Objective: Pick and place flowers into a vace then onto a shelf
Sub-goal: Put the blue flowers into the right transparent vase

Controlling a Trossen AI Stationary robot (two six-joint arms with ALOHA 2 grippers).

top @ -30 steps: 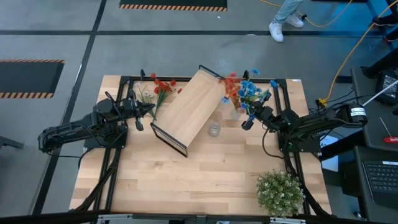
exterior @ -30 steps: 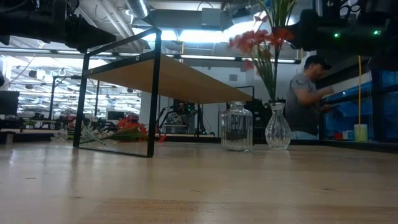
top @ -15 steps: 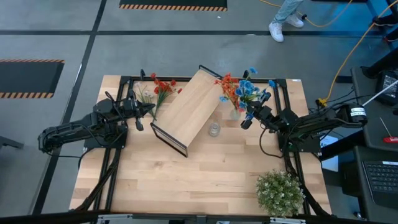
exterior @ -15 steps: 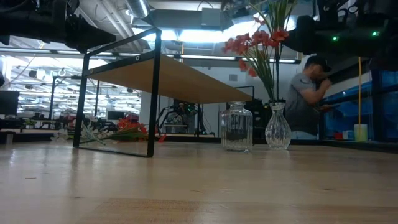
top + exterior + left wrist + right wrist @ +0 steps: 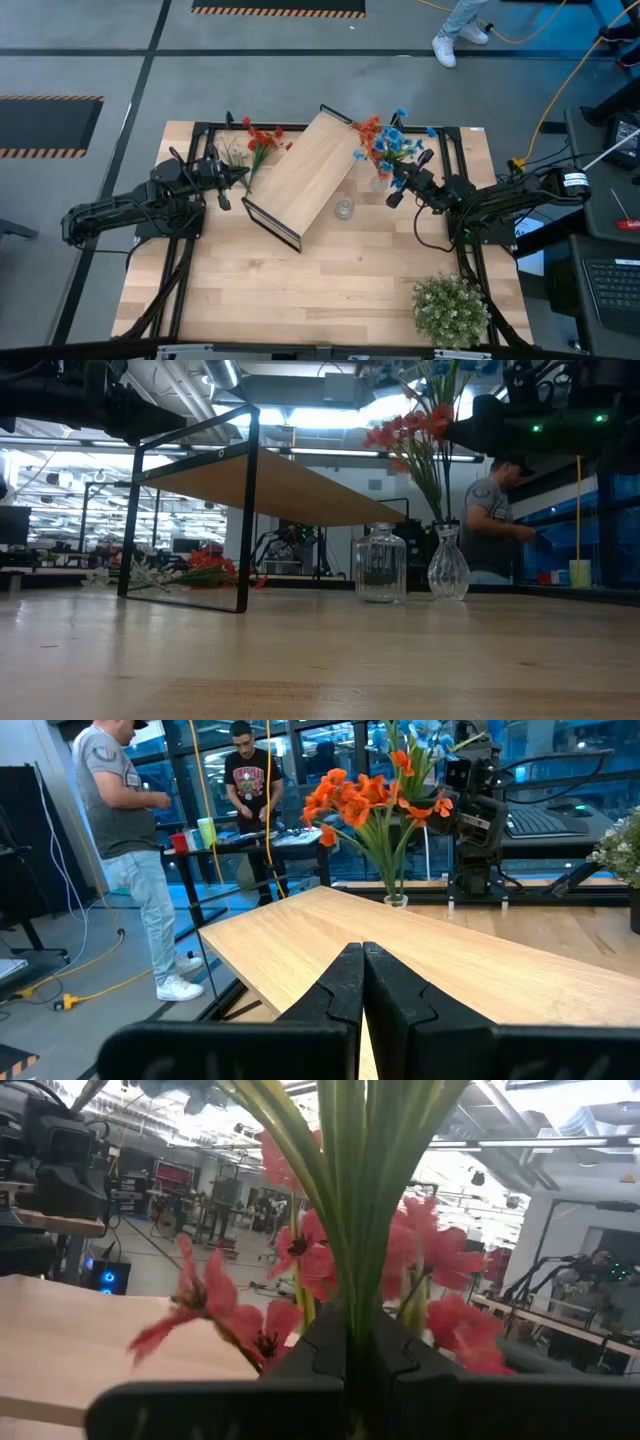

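A: Report the layout, largest item first, referenced to the shelf.

B: The tabletop (image 5: 330,280) carries everything. The shelf (image 5: 302,175) stands on it toward the far edge, turned at an angle, a light-wood board on a black wire frame.

A: Arms?

B: The left arm (image 5: 120,212) lies on the shelf's left side. The left gripper (image 5: 238,174) sits just beside the board's left edge, jaws closed on nothing; in the left wrist view the two fingers (image 5: 345,982) meet over the board. The right arm (image 5: 510,198) reaches in from the shelf's right side. The right gripper (image 5: 400,186) is near the shelf's right end, jaws closed on green stems, as the right wrist view shows.

A: Location of the task items?

B: One bunch of flowers (image 5: 385,143), red-orange and blue, is held by the right gripper just off the shelf's far right corner. In the low view the stems run down into a narrow glass vase (image 5: 447,567) standing right of the shelf; whether they reach its bottom cannot be told. A second bunch, the loose flowers (image 5: 258,140), lies flat on the tabletop beside the shelf's far left edge.

A: Remaining objects?

B: A clear glass jar (image 5: 344,208) stands just off the shelf's right side. A bushy green plant (image 5: 450,308) sits well apart, at the near right corner of the tabletop.
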